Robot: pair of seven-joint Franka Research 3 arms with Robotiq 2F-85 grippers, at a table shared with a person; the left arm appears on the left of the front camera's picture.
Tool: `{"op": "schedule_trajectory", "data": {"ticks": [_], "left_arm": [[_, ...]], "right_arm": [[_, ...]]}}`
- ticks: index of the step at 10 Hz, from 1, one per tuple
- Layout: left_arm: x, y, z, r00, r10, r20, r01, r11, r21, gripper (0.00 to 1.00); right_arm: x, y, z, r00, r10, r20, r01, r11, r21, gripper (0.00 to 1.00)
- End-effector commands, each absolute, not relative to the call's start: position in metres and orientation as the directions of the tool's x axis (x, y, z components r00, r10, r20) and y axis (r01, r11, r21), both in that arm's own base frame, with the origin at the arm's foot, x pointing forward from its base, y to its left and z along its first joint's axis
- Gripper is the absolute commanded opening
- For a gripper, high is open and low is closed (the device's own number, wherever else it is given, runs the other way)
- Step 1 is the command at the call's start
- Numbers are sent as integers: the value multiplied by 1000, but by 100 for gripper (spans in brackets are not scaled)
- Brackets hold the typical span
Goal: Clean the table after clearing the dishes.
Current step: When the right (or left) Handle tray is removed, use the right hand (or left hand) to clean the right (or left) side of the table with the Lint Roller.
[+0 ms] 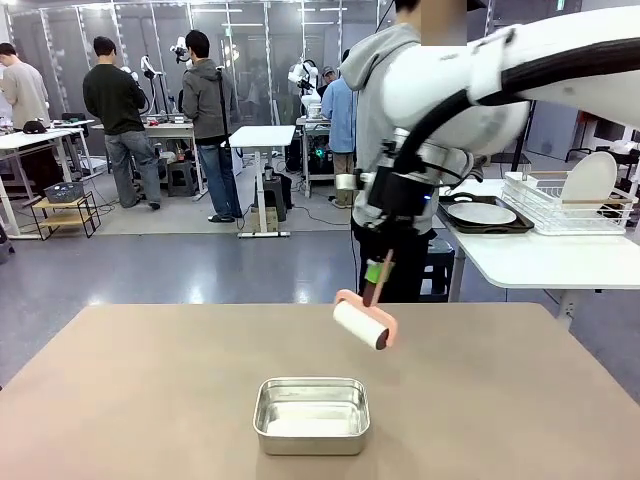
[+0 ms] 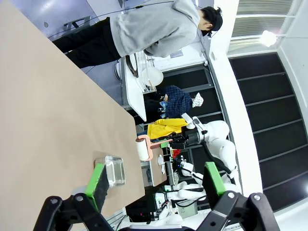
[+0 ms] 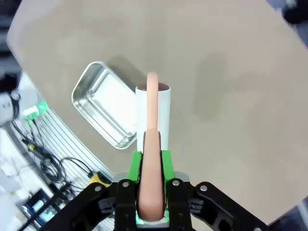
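Forearm of the right arm in from the upper right, wrist bent straight down above the far middle of the table [image 1: 150, 400]. Right gripper [image 1: 383, 268] clamped tight on the pink handle of a lint roller [image 1: 360, 325], green pads pressed to both sides of that handle. White roll tilted, well above the tan top; no contact with the top. Left gripper [image 2: 154, 168] up beside the table's edge, jaws spread wide, nothing between them.

Near the front edge of the table, a square steel pan [image 1: 311, 415], upright, bare metal inside. Close to the roll, apart from it. On the white side table [image 1: 530, 265] at the right, a white plate [image 1: 482, 213] flat on a dark tray [image 1: 522, 226], just beside a wire rack [image 1: 540, 210] with another plate [image 1: 588, 178] upright in it. Behind the right gripper, a person [image 1: 375, 90] in a grey hoodie, next to that side table.
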State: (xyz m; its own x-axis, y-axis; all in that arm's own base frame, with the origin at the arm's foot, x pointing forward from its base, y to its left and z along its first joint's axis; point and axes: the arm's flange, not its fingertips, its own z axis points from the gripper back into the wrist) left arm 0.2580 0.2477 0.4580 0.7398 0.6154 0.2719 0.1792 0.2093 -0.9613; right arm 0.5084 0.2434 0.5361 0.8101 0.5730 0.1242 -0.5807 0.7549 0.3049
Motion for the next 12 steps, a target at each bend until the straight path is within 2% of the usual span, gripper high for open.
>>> {"op": "schedule_trajectory", "data": {"ticks": [1, 4, 5, 6, 7, 11, 12], "left_arm": [[257, 249, 461, 737, 613, 283, 198, 205, -959, 100], [257, 249, 461, 737, 613, 283, 198, 205, -959, 100], [257, 249, 461, 737, 613, 283, 198, 205, -959, 100], [257, 249, 461, 737, 613, 283, 198, 205, -959, 100], [257, 249, 461, 737, 613, 283, 198, 205, -959, 100], [257, 249, 461, 737, 613, 283, 198, 205, -959, 100], [257, 249, 461, 737, 613, 283, 198, 205, -959, 100]], "right_arm": [[475, 207, 510, 946, 301, 122, -325, 880, 345, 11], [457, 148, 480, 985, 65, 163, -139, 855, 500, 11], [455, 146, 472, 964, 125, 235, -231, 833, 503, 11], [461, 153, 470, 953, 182, 244, -281, 832, 478, 11], [466, 135, 478, 986, 97, 132, -149, 867, 476, 11], [466, 135, 478, 986, 97, 132, -149, 867, 476, 11], [463, 134, 471, 982, 110, 155, -172, 857, 486, 21]]}}
